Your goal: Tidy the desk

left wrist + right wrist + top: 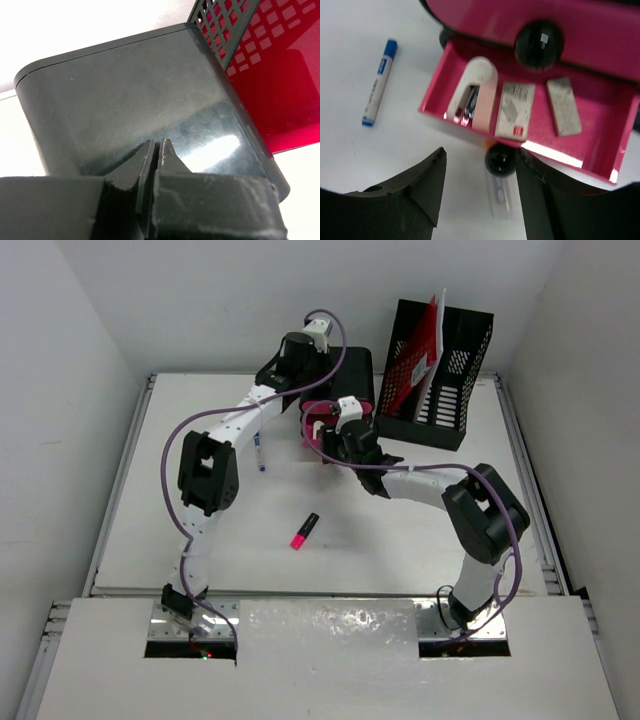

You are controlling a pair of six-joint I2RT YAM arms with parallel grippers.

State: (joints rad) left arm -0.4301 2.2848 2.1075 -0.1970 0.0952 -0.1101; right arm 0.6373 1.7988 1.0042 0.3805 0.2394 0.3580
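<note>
Desk (400, 550); left arm (210, 475) outstretched, left fingers (144, 167) together, right fingers (415, 187) apart.

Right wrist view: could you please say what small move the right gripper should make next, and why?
Probably back the right gripper off the knob and head for the highlighter: the drawer is open, the jaws stand open, and the highlighter and marker lie loose on the desk.

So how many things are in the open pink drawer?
3 in the pink drawer: a white stapler at its left, a small labelled box in the middle, a grey block at its right. Its back is covered, so more may hide.
</note>
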